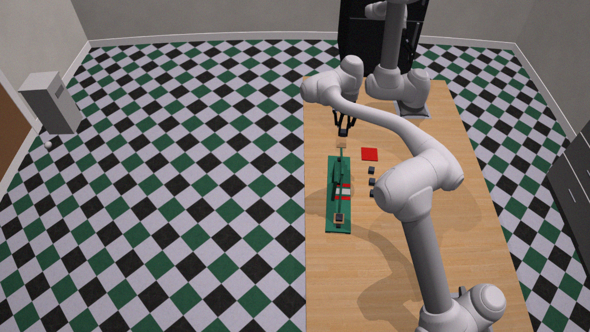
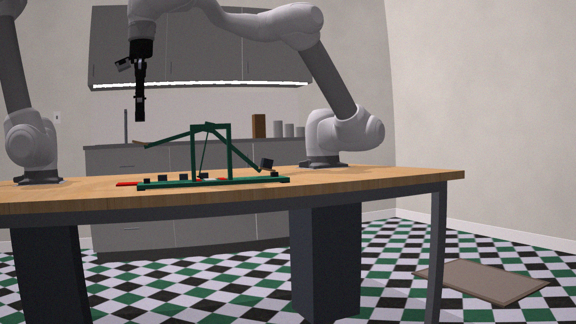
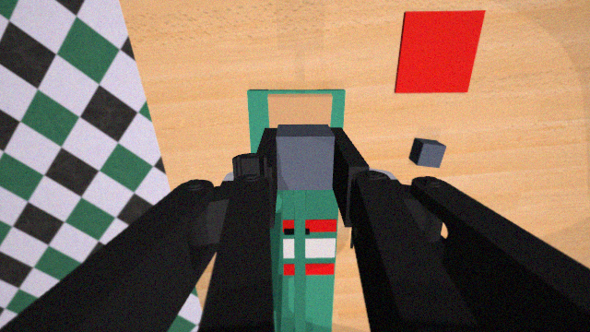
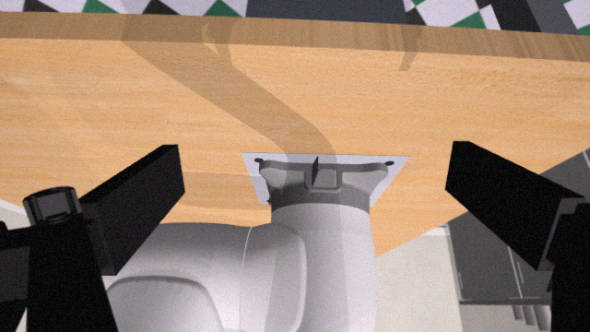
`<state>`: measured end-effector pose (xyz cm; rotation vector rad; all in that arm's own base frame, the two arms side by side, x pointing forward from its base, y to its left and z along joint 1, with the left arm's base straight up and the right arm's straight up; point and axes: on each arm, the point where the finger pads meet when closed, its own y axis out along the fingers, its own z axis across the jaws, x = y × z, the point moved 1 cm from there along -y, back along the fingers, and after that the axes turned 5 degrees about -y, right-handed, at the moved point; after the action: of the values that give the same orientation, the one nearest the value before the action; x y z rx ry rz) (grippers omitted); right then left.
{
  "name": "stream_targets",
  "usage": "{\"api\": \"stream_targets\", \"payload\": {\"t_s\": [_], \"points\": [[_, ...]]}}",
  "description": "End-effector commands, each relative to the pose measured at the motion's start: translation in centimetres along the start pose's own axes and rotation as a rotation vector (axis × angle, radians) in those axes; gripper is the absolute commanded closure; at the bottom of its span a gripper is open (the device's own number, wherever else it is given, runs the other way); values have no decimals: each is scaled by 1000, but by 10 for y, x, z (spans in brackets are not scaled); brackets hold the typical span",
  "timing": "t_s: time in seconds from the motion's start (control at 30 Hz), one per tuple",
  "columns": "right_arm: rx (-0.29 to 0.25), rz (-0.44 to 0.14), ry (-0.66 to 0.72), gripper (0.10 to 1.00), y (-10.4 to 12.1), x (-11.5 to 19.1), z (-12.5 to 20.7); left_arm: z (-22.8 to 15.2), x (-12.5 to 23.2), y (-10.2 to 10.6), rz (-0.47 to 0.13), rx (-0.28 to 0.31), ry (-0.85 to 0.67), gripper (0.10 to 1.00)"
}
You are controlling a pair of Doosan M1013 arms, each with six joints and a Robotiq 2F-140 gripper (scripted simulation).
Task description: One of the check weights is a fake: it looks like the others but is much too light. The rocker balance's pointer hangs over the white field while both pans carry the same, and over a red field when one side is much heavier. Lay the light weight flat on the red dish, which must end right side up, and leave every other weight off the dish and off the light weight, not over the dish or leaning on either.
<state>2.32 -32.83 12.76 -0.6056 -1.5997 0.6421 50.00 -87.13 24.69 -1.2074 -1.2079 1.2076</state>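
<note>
Red dish point(image 1: 369, 154) point(image 2: 128, 184) point(image 3: 440, 52): lying flat on the desk point(image 1: 371, 256) point(image 2: 362, 172) point(image 3: 207, 69) point(image 4: 161, 92), its whole upper face exposed, near one end of the rocker balance point(image 1: 330, 206) point(image 2: 217, 182) point(image 3: 318, 295).

Left pincer point(image 1: 343, 131) point(image 2: 139, 115) point(image 3: 305, 159): clamped on a dark check weight point(image 1: 343, 132) point(image 3: 305, 162), held in the air above the raised pan point(image 1: 341, 145) point(image 2: 138, 142) point(image 3: 300, 111) and apart from it. In the exterior view the fingers hide this weight. Whether it is the light one cannot be told.

Balance: tilted, the raised pan bare. The lowered pan point(image 1: 334, 221) point(image 2: 268, 169) carries a second weight point(image 1: 339, 217) point(image 2: 266, 163), tilted along with that pan. The pointer point(image 2: 203, 153) slants, its tip over the red field point(image 1: 344, 185) point(image 2: 198, 180) point(image 3: 322, 225) on the raised pan's side, off the white field point(image 1: 344, 191) point(image 2: 210, 179) point(image 3: 320, 248).

Row of three weights: a near weight point(image 1: 371, 169) point(image 3: 430, 154), a middle weight point(image 1: 372, 181) and a far weight point(image 1: 372, 193), counted from the dish, standing apart from each other and the dish; the far one is partly covered by the left arm point(image 1: 437, 165) point(image 2: 277, 24) in the top view.

Right pincer point(image 4: 315, 166): fingers wide apart, above the desk and facing a robot base plate point(image 4: 251, 161).
</note>
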Motion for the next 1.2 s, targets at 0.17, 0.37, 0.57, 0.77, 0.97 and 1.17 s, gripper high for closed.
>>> {"api": "stream_targets", "payload": {"t_s": [0.17,0.37,0.57,0.77,0.97,1.17], "points": [[0,1,0,98,-1,0,0,0,0,21,2,-2,0,855],[0,1,0,98,-1,0,0,0,0,37,2,-2,0,855],[0,1,0,98,-1,0,0,0,0,50,2,-2,0,855],[0,1,0,98,-1,0,0,0,0,52,2,-2,0,855],[0,1,0,98,-1,0,0,0,0,52,2,-2,0,855],[0,1,0,98,-1,0,0,0,0,52,2,-2,0,855]]}}
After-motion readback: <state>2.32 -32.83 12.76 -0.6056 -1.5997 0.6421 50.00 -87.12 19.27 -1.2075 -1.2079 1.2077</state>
